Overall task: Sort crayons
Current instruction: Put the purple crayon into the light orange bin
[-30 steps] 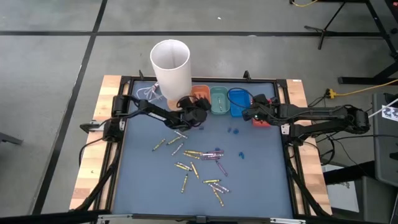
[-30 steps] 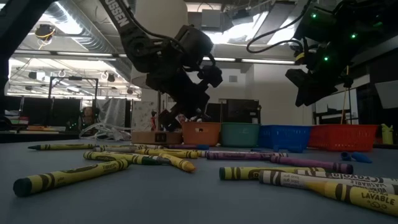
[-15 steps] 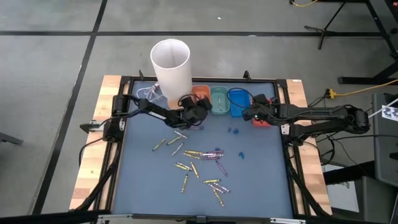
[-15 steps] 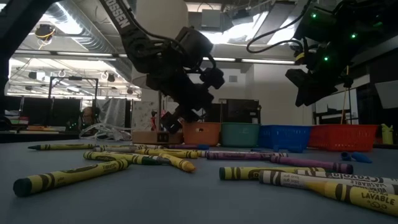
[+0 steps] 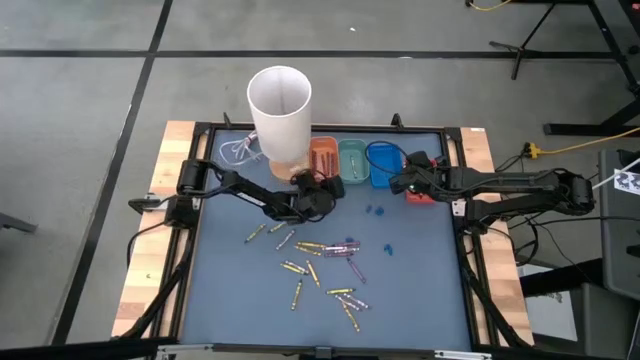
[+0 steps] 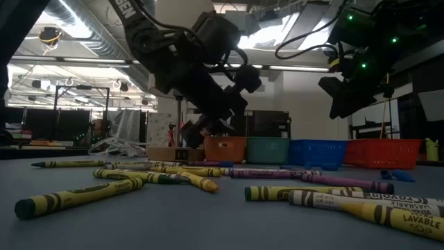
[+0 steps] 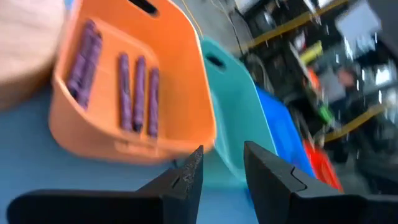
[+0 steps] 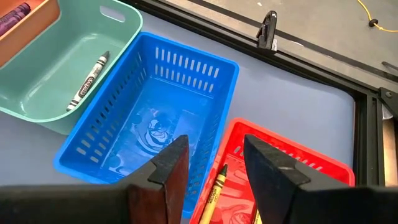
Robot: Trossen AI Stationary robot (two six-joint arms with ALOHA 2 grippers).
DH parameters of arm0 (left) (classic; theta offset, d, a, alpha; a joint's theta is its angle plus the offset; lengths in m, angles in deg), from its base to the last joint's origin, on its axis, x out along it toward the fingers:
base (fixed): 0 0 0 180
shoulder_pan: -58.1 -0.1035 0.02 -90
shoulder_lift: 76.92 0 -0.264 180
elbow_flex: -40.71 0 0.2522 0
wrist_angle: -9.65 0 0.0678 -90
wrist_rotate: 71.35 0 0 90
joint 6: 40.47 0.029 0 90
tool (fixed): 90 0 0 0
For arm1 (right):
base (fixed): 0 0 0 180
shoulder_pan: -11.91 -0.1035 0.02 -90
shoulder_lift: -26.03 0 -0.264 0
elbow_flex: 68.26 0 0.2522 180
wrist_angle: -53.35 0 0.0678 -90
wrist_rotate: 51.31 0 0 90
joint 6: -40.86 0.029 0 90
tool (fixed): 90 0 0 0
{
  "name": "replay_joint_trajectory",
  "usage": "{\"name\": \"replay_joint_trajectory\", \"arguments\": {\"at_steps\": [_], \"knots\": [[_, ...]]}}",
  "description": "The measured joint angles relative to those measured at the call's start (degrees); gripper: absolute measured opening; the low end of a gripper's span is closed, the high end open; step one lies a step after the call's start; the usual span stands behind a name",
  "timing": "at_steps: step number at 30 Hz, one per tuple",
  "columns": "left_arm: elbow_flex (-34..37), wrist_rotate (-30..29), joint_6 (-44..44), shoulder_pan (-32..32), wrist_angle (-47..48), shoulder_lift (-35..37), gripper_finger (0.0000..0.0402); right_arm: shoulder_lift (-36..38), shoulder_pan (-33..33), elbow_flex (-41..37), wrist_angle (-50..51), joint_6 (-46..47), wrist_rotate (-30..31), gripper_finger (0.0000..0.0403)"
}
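Bench [image 5: 420,290] with dark mat, seen from above; largest item is the white cylinder [image 5: 280,120], just behind the left claw. Next in size, a row of 4 small trays: orange tray [image 7: 134,87] directly ahead of the left claw [image 7: 221,171], then teal tray [image 8: 68,68], blue basket [image 8: 155,118] and red basket [image 8: 292,180], the last 2 directly below the right claw [image 8: 214,165].

Step in hand, as judged: a delivery to the orange tray looks complete. At least 4 purple crayons [image 7: 130,90] lie inside it, and the left claw stands just short of the tray's near wall with its fingers apart and nothing between them. The right claw hovers above the seam between blue and red baskets, fingers apart, empty; yellow crayons [image 8: 214,183] lie in the red basket, 1 pale crayon [image 8: 87,81] in the teal tray.

Next move, as judged: the left claw must swing back toward the loose crayons [image 5: 320,265], which lie scattered on the bench well behind it, toward the front edge, pick 1 stick clear of its neighbours, and descend with fingers spread across its width. Small blue bits [image 5: 375,211] lie near the baskets.
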Motion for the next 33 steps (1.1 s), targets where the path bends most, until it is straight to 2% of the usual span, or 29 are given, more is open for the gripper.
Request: {"name": "replay_joint_trajectory", "arguments": {"at_steps": [4, 11, 13, 20, 26, 33], "knots": [[0.0, 5.5, 8.6, 2.8, 0.0, 0.0, 0.0102, 0.0, 0.0, 0.0, 0.0, 0.0, 0.0, 0.0152], [0.0, 22.2, 30.1, 6.3, 0.0, 0.0, 0.0102, 0.0, 0.0, 0.0, 0.0, 0.0, 0.0, 0.0152], [0.0, 25.2, 34.4, 6.9, 0.0, 0.0, 0.0102, 0.0, 0.0, 0.0, 0.0, 0.0, 0.0, 0.0152], [0.0, 25.1, 41.3, 6.0, 2.3, 0.0, 0.0102, 0.0, 0.0, 0.0, 0.0, 0.0, 0.0, 0.0152], [0.0, 27.8, 48.5, 3.7, 4.5, 1.1, 0.0097, 0.0, 0.0, 0.0, 0.0, 0.0, 0.0, 0.0152], [0.0, 28.7, 49.2, 1.9, 22.5, 6.2, 0.0079, 0.0, 0.0, 0.0, 0.0, 0.0, 0.0, 0.0152]]}}
